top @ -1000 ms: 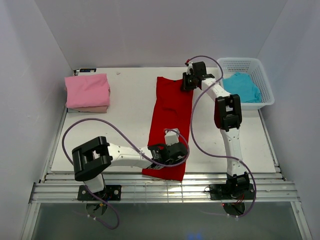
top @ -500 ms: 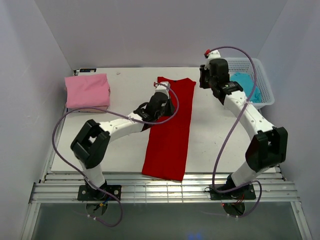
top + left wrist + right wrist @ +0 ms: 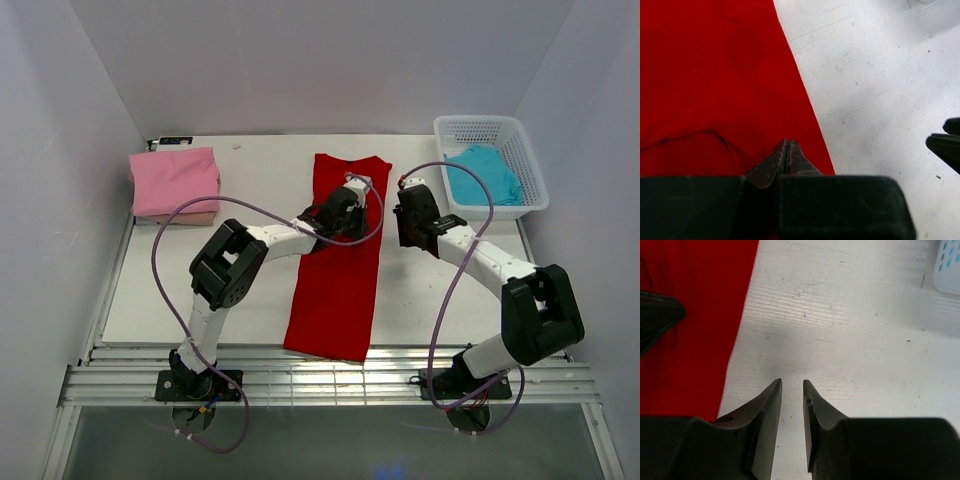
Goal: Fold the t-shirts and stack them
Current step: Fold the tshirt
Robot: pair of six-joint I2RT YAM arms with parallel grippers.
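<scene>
Tabletop (image 3: 260, 190): white, flat, walled on 3 sides. Wrist views show surface scuffed, w/ small dark specks.

Centre: red shirt (image 3: 335, 300), folded into long narrow strip, running far-to-near, lying flat; near end reaches front edge of tabletop.

Far-left corner: beige shirt (image 3: 185, 217), folded, direct on tabletop; pink shirt (image 3: 175, 180), folded, stacked on top, beige showing only along near edge.

Far-right corner: white lattice basket (image 3: 485, 127) sitting on tabletop, turquoise shirt (image 3: 485, 172) bunched inside. Well apart from red shirt.

White-link left arm (image 3: 280, 236) and right arm (image 3: 480, 258), black joint blocks. Thin purple cable (image 3: 154, 265) loops off each (left gripper (image 3: 787, 145), right gripper (image 3: 792, 384): dark tapered tips).
</scene>
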